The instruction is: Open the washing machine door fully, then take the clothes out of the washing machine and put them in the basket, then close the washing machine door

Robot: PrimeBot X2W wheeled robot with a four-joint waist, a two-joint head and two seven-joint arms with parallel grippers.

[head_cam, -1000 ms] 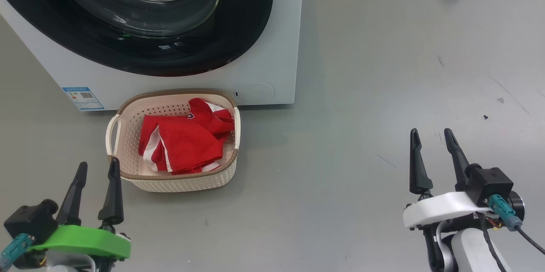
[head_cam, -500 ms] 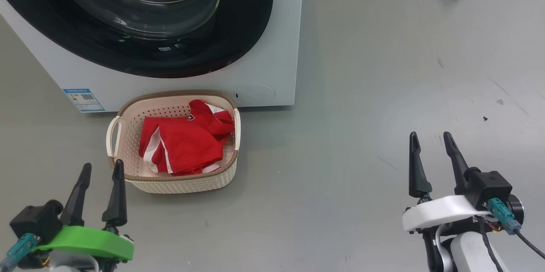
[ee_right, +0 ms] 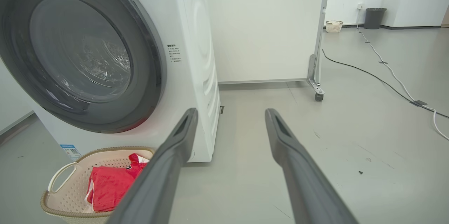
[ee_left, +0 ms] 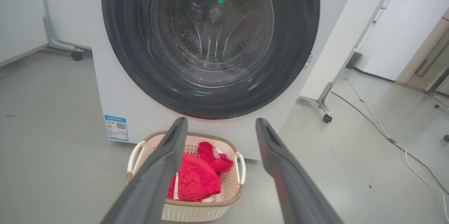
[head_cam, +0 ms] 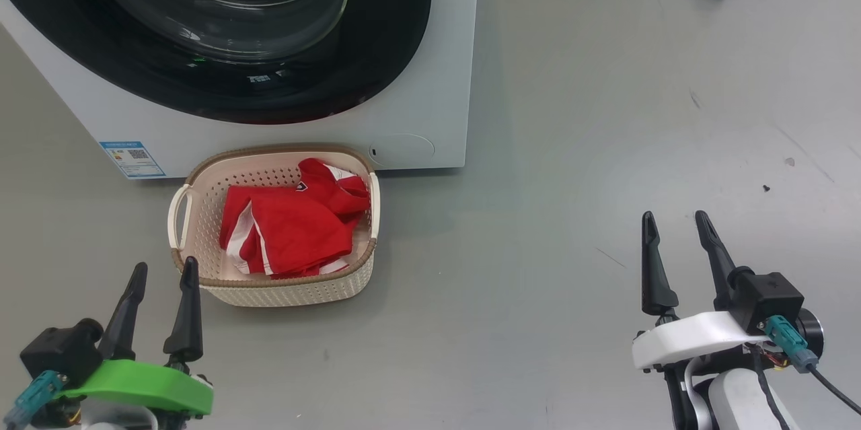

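On the grey floor [head_cam: 538,248], just in front of the washing machine [head_cam: 430,114], the basket [head_cam: 296,290] sits near the left, with the clothes [head_cam: 296,228] lying crumpled inside it. The washing machine door [ee_left: 210,41] looks shut, its rim flush against the white front, so the task seems to be at its very end.

The left pincer [head_cam: 165,265] is spread and holds nothing, near the basket's near left corner. The right pincer [head_cam: 673,216] is also spread and empty, well apart to the right over bare floor.

What remains, as I judge it, is to make sure the latch has caught. The black rim should sit even all round. If it does not, a flat push on the rim is safer than one on the glass, on the side away from the hinge. Which side that is I cannot tell. Both arms should keep clear of the basket handles.

The door has a wide, glossy black ring around a bulging bowl of clear glass, with a perforated metal drum behind it. The machine is a smooth white box with a small blue sticker [head_cam: 131,157] low on its left. The basket is cream perforated plastic, a rounded rectangle with a brown woven-look rim and two loop handles. The garment is soft red fabric with white stripes and a small dark badge.
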